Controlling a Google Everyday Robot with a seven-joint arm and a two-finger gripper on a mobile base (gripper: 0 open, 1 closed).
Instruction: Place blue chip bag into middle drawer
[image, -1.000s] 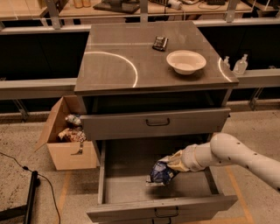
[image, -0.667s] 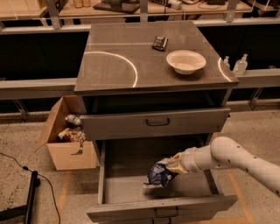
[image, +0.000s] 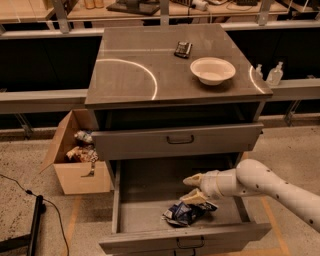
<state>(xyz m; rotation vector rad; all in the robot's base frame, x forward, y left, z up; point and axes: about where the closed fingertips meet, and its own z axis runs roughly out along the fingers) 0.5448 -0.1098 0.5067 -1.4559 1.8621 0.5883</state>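
Note:
The blue chip bag (image: 186, 212), crumpled dark blue foil with white patches, lies on the flat grey floor of the middle drawer (image: 145, 200), near its front edge. The drawer is pulled wide out below the alike grey drawer front (image: 177, 140). My gripper (image: 188, 189), on a white arm coming in from the right, hovers inside the drawer just above the bag. Its two pale fingers are spread apart and hold nothing; the lower fingertip (image: 192, 198) is close over the bag's top.
On the cabinet top sit a white bowl (image: 212, 70) and a small black device (image: 183, 48). An open cardboard box (image: 80, 165) with items stands on the floor to the left. Two small bottles (image: 274, 75) stand on a ledge at the right. A cable lies on the floor at left.
The gripper held the bag low in the drawer before. Now its fingers have opened, the bag lies on the drawer floor, and the gripper has shifted slightly.

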